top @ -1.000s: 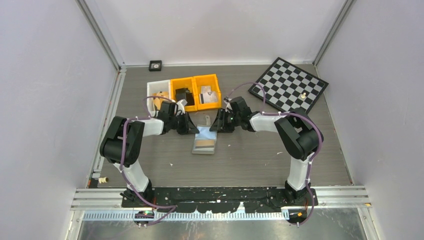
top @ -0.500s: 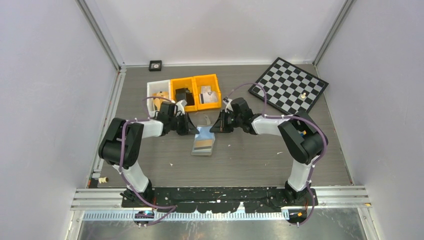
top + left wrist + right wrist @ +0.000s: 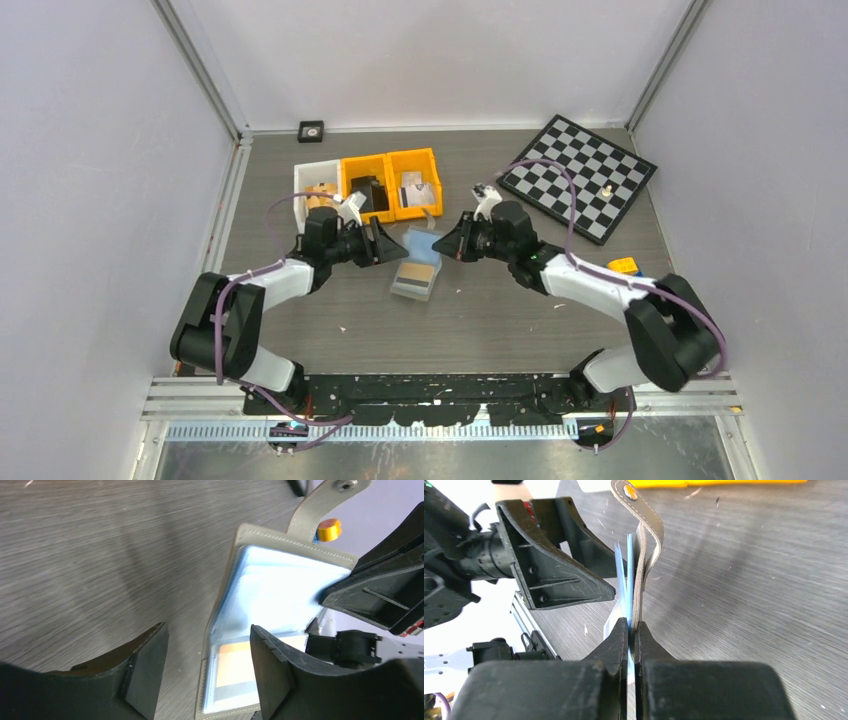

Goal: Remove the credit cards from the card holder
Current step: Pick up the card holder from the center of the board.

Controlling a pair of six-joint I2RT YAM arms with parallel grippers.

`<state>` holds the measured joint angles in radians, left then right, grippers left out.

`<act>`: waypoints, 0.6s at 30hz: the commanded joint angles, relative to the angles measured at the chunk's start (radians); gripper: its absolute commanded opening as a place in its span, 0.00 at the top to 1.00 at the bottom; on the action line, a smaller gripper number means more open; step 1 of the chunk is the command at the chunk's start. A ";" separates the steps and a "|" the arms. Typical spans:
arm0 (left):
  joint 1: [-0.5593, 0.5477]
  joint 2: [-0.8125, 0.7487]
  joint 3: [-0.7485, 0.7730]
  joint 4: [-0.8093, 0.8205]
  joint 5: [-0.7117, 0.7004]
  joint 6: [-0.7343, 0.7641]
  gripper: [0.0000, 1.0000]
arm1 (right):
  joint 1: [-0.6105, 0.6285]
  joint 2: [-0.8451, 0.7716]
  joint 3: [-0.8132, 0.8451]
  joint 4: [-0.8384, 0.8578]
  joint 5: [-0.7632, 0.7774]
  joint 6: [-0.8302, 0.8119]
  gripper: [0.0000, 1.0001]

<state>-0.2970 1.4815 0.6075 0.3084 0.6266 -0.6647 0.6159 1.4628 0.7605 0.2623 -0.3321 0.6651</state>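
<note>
Open card holder [image 3: 411, 287] at table centre, lifted off the table and hanging from the right gripper. The right gripper [image 3: 631, 629], at 2 o'clock of the holder, is clamped on the edge of the tabbed upper flap, where the pale blue card [image 3: 280, 587] lies. The left gripper [image 3: 207, 632], at 10 o'clock, has its fingers apart; part of the lower half, bearing the tan-brown card [image 3: 232, 667], lies between them, contact not discernible. At 11 to 12 o'clock of the holder: white bin [image 3: 298, 180] with tan pieces, central orange bin [image 3: 365, 160] with a black object, end orange bin [image 3: 415, 154] with a grey item.
</note>
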 commanded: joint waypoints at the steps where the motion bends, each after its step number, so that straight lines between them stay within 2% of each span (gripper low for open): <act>1: -0.004 -0.017 -0.035 0.240 0.110 -0.111 0.35 | 0.003 -0.174 -0.075 0.109 0.144 -0.019 1.00; 6: -0.004 0.032 -0.089 0.533 0.174 -0.286 0.26 | 0.004 -0.357 -0.183 0.143 0.313 -0.010 1.00; 9: -0.004 0.071 -0.090 0.639 0.212 -0.362 0.22 | 0.002 -0.441 -0.248 0.207 0.394 0.004 1.00; 12: -0.008 0.152 -0.085 0.778 0.251 -0.460 0.22 | 0.001 -0.499 -0.289 0.262 0.407 0.014 1.00; 18: -0.017 0.307 -0.064 1.096 0.309 -0.655 0.27 | 0.001 -0.515 -0.283 0.249 0.375 0.008 1.00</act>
<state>-0.3061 1.7248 0.5186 1.0916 0.8631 -1.1572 0.6155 0.9657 0.4614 0.4221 0.0250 0.6643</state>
